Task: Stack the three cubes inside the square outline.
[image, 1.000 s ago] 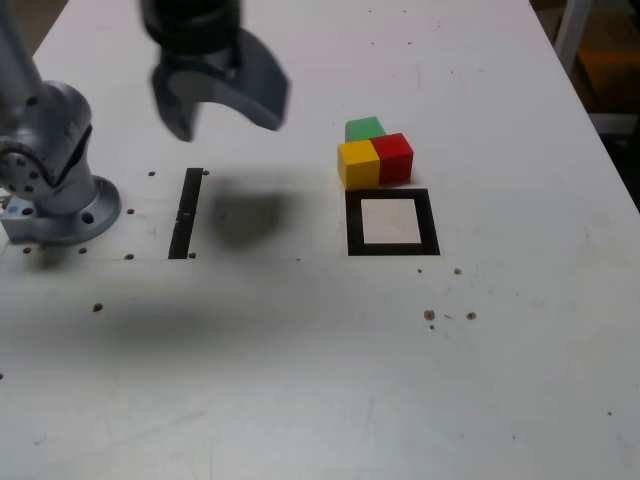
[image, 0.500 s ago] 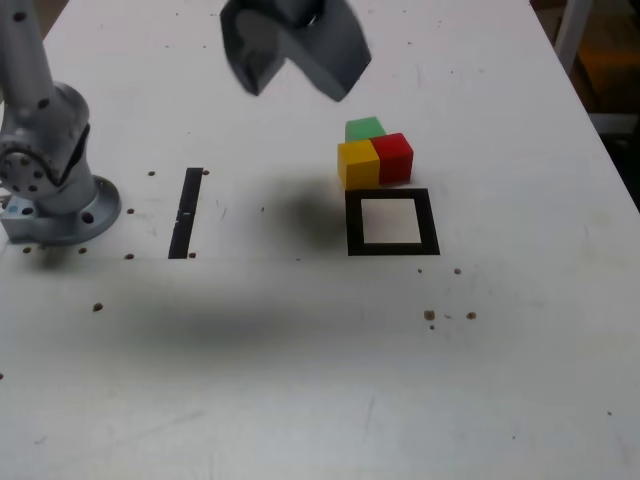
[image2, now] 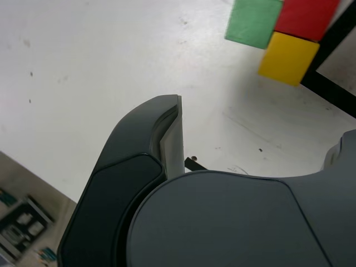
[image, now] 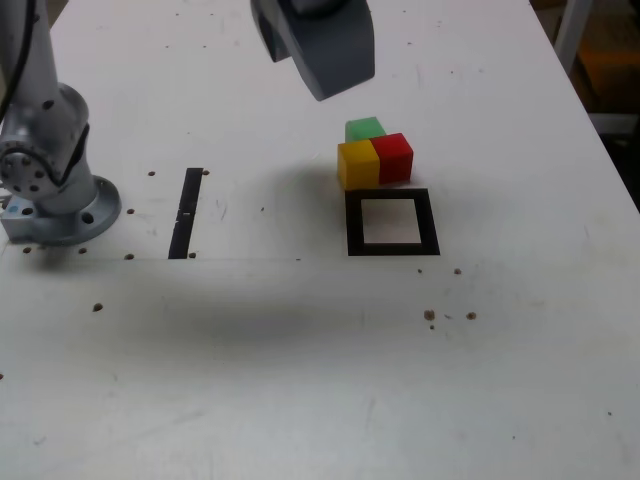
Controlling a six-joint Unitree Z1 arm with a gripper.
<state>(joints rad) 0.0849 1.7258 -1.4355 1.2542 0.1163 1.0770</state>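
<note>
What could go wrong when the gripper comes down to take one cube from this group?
1. The yellow cube, red cube and green cube touch each other, so an open jaw of the gripper may push a neighbour.
2. The cluster sits right at the square outline, so a pushed cube could slide onto the tape.

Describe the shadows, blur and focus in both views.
Exterior view: sharp overall; the gripper casts a soft, diffuse shadow on the table to the exterior view's left of the yellow cube, and a fainter band lower down. No strong glare.
Wrist view: the cubes and the table are fairly crisp, the near gripper body looms large and smooth; the background past the table edge is blurred.
</note>
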